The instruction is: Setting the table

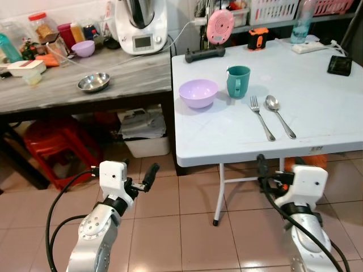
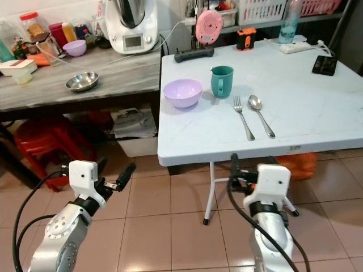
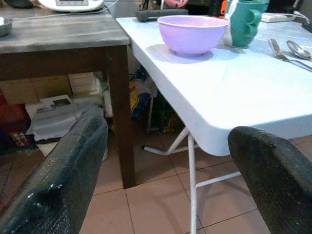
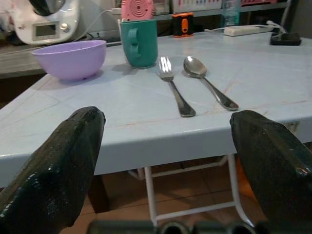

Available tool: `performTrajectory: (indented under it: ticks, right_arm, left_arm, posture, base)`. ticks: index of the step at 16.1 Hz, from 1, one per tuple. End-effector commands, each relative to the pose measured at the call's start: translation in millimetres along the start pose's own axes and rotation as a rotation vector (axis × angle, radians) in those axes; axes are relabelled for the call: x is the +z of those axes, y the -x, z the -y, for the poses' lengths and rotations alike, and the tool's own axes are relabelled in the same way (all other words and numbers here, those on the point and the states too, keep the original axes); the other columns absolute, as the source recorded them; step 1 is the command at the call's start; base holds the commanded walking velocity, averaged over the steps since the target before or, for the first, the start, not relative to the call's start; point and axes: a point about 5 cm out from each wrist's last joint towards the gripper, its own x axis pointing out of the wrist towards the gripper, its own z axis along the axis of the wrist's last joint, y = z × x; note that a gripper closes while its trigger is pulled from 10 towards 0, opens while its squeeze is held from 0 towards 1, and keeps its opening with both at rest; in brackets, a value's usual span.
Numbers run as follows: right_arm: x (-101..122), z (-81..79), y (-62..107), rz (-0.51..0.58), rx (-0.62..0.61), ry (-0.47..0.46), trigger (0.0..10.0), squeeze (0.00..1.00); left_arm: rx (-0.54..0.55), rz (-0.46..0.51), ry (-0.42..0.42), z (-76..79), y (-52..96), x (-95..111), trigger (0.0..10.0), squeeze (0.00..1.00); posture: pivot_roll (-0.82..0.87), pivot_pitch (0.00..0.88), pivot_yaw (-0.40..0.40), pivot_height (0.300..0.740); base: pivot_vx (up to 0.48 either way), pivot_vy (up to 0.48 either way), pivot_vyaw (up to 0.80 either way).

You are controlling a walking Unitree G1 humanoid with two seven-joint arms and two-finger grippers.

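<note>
On the white folding table (image 1: 238,147) stand a lilac bowl (image 1: 198,92) and a teal mug (image 1: 238,81), side by side. To their right a fork (image 1: 262,118) and a spoon (image 1: 279,115) lie parallel. Both arms are held low in front of the table's near edge, slightly above its top. My left gripper (image 3: 165,185) is open and empty, facing the table's left corner and leg. My right gripper (image 4: 165,161) is also open and empty, slightly higher than the front edge and facing the fork (image 4: 174,90) and spoon (image 4: 208,83).
A wooden side table (image 1: 62,93) on the left carries a steel bowl (image 1: 94,82), a small lilac bowl (image 1: 84,49), jars and a food processor (image 1: 140,25). Under it are a red stool (image 1: 57,147) and a white bin (image 1: 146,139). A power strip (image 1: 311,47) and a black device (image 1: 340,65) lie at the white table's far side.
</note>
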Motion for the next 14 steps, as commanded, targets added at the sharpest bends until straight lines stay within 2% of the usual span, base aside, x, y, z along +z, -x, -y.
performTrajectory:
  ticks: [1,14]
  right_arm:
    - [1.8,-3.3,-0.9,0.008,0.011,0.003,10.0,0.00]
    - [2.8,-4.6,-1.9,0.017,0.017,0.018,10.0,0.00]
  left_arm:
    - [-0.010,0.021,-0.007,-2.1,0.3,6.5,10.0,0.00]
    - [-0.054,0.022,0.007,2.2,-1.8,6.5,10.0,0.00]
  posture:
    - [-0.08,0.000,0.143,0.740]
    - [-0.08,0.000,0.144,0.740]
  base:
    - [0.274,0.000,0.00]
    - [0.359,0.000,0.00]
